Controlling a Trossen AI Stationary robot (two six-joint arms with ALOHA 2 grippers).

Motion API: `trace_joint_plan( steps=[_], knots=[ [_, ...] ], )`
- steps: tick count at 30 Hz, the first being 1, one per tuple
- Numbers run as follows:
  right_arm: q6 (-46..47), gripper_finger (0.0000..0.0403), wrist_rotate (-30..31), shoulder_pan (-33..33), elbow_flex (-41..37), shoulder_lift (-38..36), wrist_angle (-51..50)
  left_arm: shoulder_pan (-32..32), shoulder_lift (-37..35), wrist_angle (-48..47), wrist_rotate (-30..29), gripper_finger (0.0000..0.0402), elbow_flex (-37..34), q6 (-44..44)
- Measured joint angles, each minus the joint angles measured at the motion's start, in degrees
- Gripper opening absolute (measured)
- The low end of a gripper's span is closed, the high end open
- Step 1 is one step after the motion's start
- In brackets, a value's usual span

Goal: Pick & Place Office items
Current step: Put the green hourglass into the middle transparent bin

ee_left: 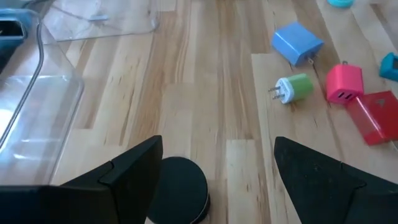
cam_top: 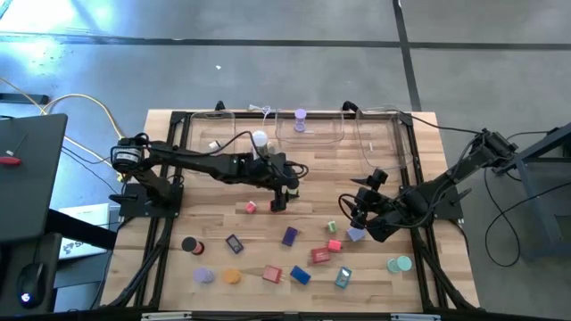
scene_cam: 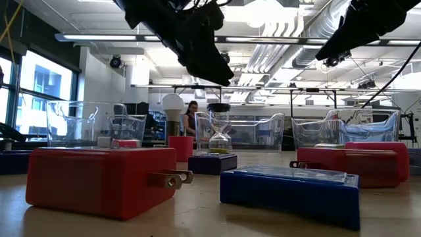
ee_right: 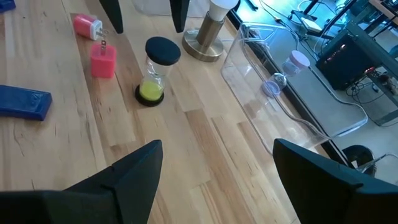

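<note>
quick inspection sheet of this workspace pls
surface: pale wooden plank table, dark frame along its edges.
job's things: small colourful blocks and rolls scattered over the near half, e.g. red plug block, blue block, orange roll.
clutter: clear plastic trays at the far edge; white dome lamp.
grippers: left claw open above mid-table; right claw open, empty.
cables: yellow cable on the floor.
surroundings: person far behind.

Office items (cam_top: 299, 275) lie before the trays (cam_top: 308, 132) on the table (cam_top: 161, 267).
</note>
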Motion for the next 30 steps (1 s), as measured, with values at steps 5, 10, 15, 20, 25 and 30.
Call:
trace_joint_plan(
  steps=[5,10,15,20,25,30],
  knots=[
    [0.00,0.0295,-0.02,0.00,0.00,0.00,0.00,1.20,0.00,-3.11,-0.16,0.0301,0.00,1.06],
    [-0.01,0.0295,-0.02,-0.01,0.00,0.00,0.00,2.75,0.00,-3.25,-0.16,0.0301,0.00,-0.16],
    [-0.01,0.0295,-0.02,0.00,0.00,0.00,0.00,3.52,0.56,-3.20,2.76,0.0301,0.00,1.00],
    [-0.01,0.0295,-0.04,0.01,0.00,0.00,0.00,3.54,3.23,-2.49,2.83,0.0301,0.00,2.57],
    [-0.01,0.0295,-0.04,0.00,-0.02,0.00,-0.02,3.61,5.39,-1.64,1.80,0.0301,-0.04,3.63],
    [-0.01,0.0295,-0.04,0.00,-0.02,0.00,-0.02,3.61,5.68,-0.83,1.82,0.0301,-0.02,3.67]
  ],
)
